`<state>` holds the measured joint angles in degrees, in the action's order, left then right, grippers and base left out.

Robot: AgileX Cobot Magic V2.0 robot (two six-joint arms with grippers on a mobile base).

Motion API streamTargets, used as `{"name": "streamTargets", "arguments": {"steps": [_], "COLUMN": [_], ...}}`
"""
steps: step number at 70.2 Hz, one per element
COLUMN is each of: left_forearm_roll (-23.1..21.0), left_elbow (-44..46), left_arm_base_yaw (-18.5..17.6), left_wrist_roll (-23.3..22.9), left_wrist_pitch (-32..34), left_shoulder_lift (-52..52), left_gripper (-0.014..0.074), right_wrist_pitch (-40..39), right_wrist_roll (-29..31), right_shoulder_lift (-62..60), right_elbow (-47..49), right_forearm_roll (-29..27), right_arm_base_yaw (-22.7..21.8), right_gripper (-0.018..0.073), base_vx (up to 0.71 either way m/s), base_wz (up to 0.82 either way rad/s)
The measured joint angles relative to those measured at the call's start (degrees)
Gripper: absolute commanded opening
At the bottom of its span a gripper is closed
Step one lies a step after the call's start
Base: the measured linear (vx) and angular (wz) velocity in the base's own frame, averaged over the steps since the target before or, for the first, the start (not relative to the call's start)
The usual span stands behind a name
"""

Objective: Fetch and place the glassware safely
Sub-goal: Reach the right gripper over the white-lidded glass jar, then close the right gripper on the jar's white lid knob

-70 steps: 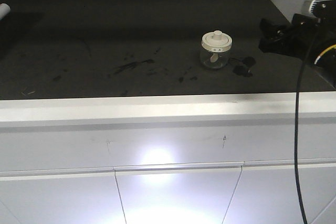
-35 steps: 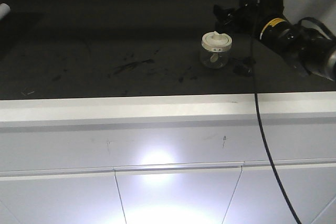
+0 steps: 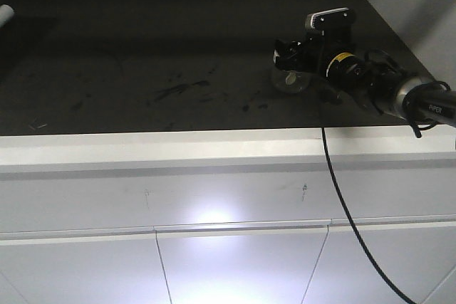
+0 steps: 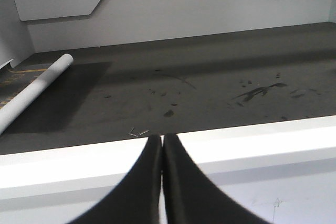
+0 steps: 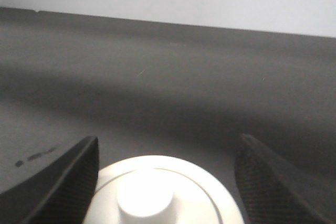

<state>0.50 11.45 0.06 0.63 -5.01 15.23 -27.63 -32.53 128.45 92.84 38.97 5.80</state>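
Observation:
The glass jar (image 3: 290,80) stands on the dark countertop (image 3: 142,48) at the right, mostly hidden behind my right gripper (image 3: 288,54). In the right wrist view its cream-white lid with the central knob (image 5: 157,195) sits low between the two wide-open fingers (image 5: 63,182), closer to the left one. The right gripper is open around the lid and holds nothing. My left gripper (image 4: 161,139) is shut and empty, just in front of the counter's white front edge (image 4: 262,140), far left of the jar.
A white rolled tube (image 4: 37,90) lies at the counter's far left, also showing in the front view (image 3: 4,12). Dark smudges (image 3: 174,90) mark the middle of the counter. White cabinet fronts (image 3: 235,261) are below. A black cable (image 3: 342,197) hangs from the right arm.
My right arm has swung in from the right edge of view and come down over the jar, so its open fingers now straddle the lid. The jar has not moved.

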Motion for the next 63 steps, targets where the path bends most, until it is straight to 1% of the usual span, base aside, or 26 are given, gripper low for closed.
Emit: {"name": "streamTargets", "arguments": {"steps": [6, 15, 21, 32, 53, 63], "left_forearm_roll": [0.00, 0.00, 0.00, 0.00, 0.00, 0.00], "left_elbow": [0.00, 0.00, 0.00, 0.00, 0.00, 0.00], "left_arm_base_yaw": [0.00, 0.00, 0.00, 0.00, 0.00, 0.00], "left_wrist_roll": [0.00, 0.00, 0.00, 0.00, 0.00, 0.00], "left_wrist_pitch": [0.00, 0.00, 0.00, 0.00, 0.00, 0.00], "left_shoulder_lift": [0.00, 0.00, 0.00, 0.00, 0.00, 0.00], "left_gripper": [-0.0007, -0.0007, -0.0007, -0.0007, -0.0007, -0.0007], "right_wrist_pitch": [0.00, -0.05, -0.05, 0.01, 0.52, 3.18], "right_wrist_roll": [-0.05, -0.11, -0.11, -0.04, -0.03, -1.92], "right_shoulder_lift": [0.00, 0.00, 0.00, 0.00, -0.39, -3.19], "right_elbow": [0.00, 0.06, 0.06, 0.06, 0.11, -0.64], "right_forearm_roll": [0.00, 0.00, 0.00, 0.00, 0.63, 1.81], "right_arm_base_yaw": [0.00, 0.00, 0.00, 0.00, 0.58, 1.36], "right_gripper": [0.0461, 0.0338, 0.0227, -0.0015, -0.0006, -0.0004], "base_vx": [0.00, 0.00, 0.00, 0.00, 0.00, 0.00], "base_wz": [0.00, 0.00, 0.00, 0.00, 0.00, 0.00]}}
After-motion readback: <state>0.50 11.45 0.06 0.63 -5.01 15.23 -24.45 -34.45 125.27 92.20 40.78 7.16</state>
